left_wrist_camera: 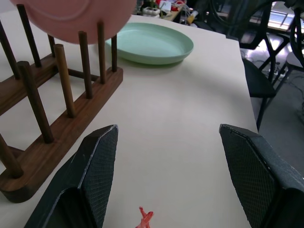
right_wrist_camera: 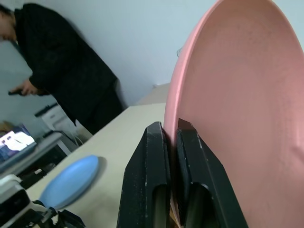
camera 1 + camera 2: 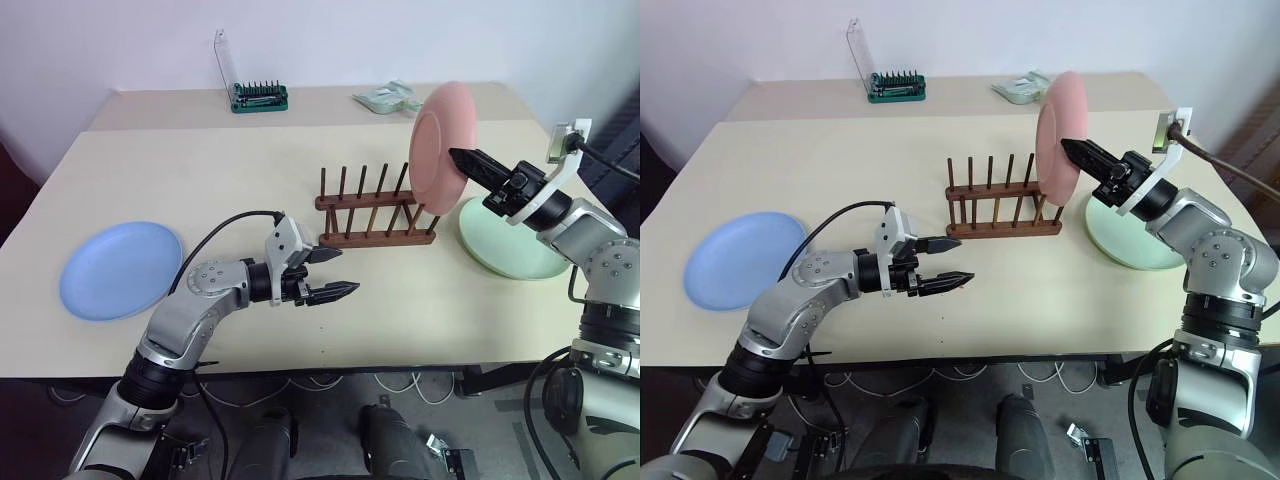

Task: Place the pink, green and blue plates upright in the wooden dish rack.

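My right gripper [image 3: 456, 156] is shut on the rim of the pink plate [image 3: 438, 140], which stands upright over the right end of the wooden dish rack [image 3: 375, 208]; its lower edge is down among the pegs there. The green plate [image 3: 505, 245] lies flat on the table to the right of the rack, under my right arm. At the table's left lies the blue plate [image 3: 120, 268], flat. My left gripper [image 3: 346, 272] hovers open in front of the rack's left end, pointing right, with nothing between its fingers [image 1: 95, 166].
A green-based bit case [image 3: 258, 95] with a raised clear lid and a pale packet [image 3: 385, 98] sit on the far table. A person in dark clothes [image 2: 61, 66] stands beyond the table. The table's front edge runs just below my left arm.
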`<state>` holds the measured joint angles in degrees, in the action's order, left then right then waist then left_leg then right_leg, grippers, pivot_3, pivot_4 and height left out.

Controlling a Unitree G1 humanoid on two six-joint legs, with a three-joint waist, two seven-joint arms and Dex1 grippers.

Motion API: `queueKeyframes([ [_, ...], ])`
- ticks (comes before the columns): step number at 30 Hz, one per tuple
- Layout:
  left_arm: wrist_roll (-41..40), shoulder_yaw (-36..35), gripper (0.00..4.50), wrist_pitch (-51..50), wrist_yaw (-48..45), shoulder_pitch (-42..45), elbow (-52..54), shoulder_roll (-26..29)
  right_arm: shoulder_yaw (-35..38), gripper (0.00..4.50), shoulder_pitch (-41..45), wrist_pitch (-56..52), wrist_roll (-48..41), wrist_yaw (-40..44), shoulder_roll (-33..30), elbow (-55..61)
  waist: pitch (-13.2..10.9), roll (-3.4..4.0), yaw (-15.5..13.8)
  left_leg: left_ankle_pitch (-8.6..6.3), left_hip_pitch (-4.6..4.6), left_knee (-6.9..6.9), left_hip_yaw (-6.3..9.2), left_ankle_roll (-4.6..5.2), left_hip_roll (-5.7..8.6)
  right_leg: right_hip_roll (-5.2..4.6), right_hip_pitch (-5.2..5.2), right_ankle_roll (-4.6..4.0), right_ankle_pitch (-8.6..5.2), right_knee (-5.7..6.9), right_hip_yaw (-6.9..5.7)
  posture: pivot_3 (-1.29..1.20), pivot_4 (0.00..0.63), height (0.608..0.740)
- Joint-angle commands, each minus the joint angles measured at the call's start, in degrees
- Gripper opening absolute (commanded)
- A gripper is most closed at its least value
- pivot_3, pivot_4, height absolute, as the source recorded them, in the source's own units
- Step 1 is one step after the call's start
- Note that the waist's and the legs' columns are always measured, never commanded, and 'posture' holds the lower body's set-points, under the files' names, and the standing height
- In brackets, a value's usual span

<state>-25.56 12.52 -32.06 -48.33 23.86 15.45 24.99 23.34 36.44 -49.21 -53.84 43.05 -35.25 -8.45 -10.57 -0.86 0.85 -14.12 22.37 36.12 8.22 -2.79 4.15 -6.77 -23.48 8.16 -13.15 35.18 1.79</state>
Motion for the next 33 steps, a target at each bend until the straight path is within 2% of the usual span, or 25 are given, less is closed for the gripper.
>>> queueKeyframes([
  [1,-0.7,-1.0,3.47,0.3,0.2,0.5,1.9,-0.4,1.8,0.00,1.4,-0.6,-1.5,-0.3,0.2,-1.2,0.0,0.00,0.0,0.00,0.00,0.00,0.00,0.00,0.00,0.00,0.00,0.00,0.00,0.00,0.00,0.00,0.150,0.740],
  [7,-0.5,-1.2,3.47,0.2,0.4,0.5,1.8,-0.5,0.9,0.00,1.1,0.8,0.7,-0.6,0.4,-3.1,0.0,0.01,0.0,0.00,0.00,0.00,0.00,0.00,0.00,0.00,-0.01,0.00,0.00,0.00,0.00,0.00,0.150,0.740],
  [10,-0.5,-1.2,3.51,0.2,0.5,0.6,1.6,-0.7,1.2,1.04,1.2,2.2,1.8,-1.2,0.6,-3.4,0.0,0.02,0.0,0.00,0.00,0.00,0.00,0.00,0.00,0.00,-0.01,0.00,0.00,0.00,0.00,0.00,0.150,0.740],
  [14,-0.4,-1.0,3.51,0.2,0.8,0.5,1.6,-0.8,2.6,2.95,2.3,9.2,5.3,-4.1,0.9,-3.8,0.0,0.02,0.0,0.00,0.00,0.00,0.00,0.00,0.00,0.00,-0.01,0.00,0.00,0.00,0.00,0.00,0.150,0.740],
  [17,-0.5,-0.9,3.51,0.0,1.2,0.3,1.9,-1.0,6.6,2.95,3.3,9.9,3.4,-6.2,-0.6,-4.8,0.0,0.04,0.0,0.00,0.00,0.01,-0.02,0.00,0.00,0.00,-0.01,0.01,0.00,0.00,0.00,0.00,0.150,0.740],
  [20,-0.5,-1.1,3.51,0.0,1.6,-0.1,2.1,-1.1,8.7,2.95,0.2,10.9,4.7,-5.8,-3.9,-2.0,0.0,0.04,-0.3,0.00,0.01,-0.02,0.00,0.00,0.01,0.00,0.00,0.01,0.00,-0.01,0.00,0.00,0.150,0.740],
  [23,-0.5,-1.1,3.51,0.0,1.8,-0.4,2.2,-1.1,9.2,2.95,-3.9,12.0,7.0,-5.2,-7.4,0.5,0.0,0.04,-0.2,-0.02,0.04,0.00,0.00,0.03,0.03,-0.02,0.01,0.02,-0.01,-0.05,0.00,0.00,0.150,0.740],
  [25,-0.5,-1.1,3.51,0.0,1.8,-0.4,2.2,-1.1,7.1,2.95,-10.3,13.1,11.3,-1.6,-12.2,3.1,0.0,0.07,-0.3,-0.02,0.03,0.01,-0.02,0.04,0.02,-0.02,0.01,0.01,-0.01,-0.04,0.00,0.00,0.150,0.740],
  [27,-0.3,-0.8,3.51,0.5,1.4,-0.2,1.5,-1.3,0.6,3.50,-20.0,17.5,21.1,2.4,-19.0,6.1,0.0,0.15,-0.2,-0.03,0.02,0.01,-0.03,0.05,0.02,-0.02,0.02,0.03,-0.02,-0.02,0.00,0.00,0.150,0.740],
  [29,-0.1,-0.5,3.51,1.1,0.9,0.1,0.9,-1.6,-4.3,4.27,-26.7,21.2,27.5,5.1,-23.4,8.1,0.0,0.15,0.0,-0.05,-0.01,0.03,-0.09,0.09,0.03,-0.02,0.05,0.06,-0.04,-0.02,0.00,0.00,0.150,0.740],
  [30,-0.1,-0.3,3.51,1.3,0.6,0.4,0.4,-1.7,-6.6,4.44,-29.3,23.2,30.6,5.7,-24.9,8.6,0.1,0.20,0.2,-0.05,-0.01,0.05,-0.10,0.09,0.01,-0.01,0.06,0.06,-0.04,-0.02,0.00,0.00,0.150,0.740],
  [32,0.1,0.1,3.51,1.7,0.0,1.0,-0.4,-2.2,-10.7,4.44,-31.7,26.9,36.1,5.4,-26.0,8.0,0.1,0.27,0.5,-0.05,-0.12,0.04,-0.29,0.09,-0.03,-0.01,0.07,0.07,-0.04,0.00,0.10,0.00,0.150,0.740],
  [33,0.3,0.3,3.51,1.9,-0.2,1.3,-0.9,-2.5,-11.5,4.44,-31.3,26.8,36.1,5.2,-24.7,7.9,0.1,0.32,0.6,-0.05,-0.13,0.04,-0.32,0.09,-0.04,0.00,0.07,0.07,-0.04,0.00,0.13,0.00,0.150,0.740],
])
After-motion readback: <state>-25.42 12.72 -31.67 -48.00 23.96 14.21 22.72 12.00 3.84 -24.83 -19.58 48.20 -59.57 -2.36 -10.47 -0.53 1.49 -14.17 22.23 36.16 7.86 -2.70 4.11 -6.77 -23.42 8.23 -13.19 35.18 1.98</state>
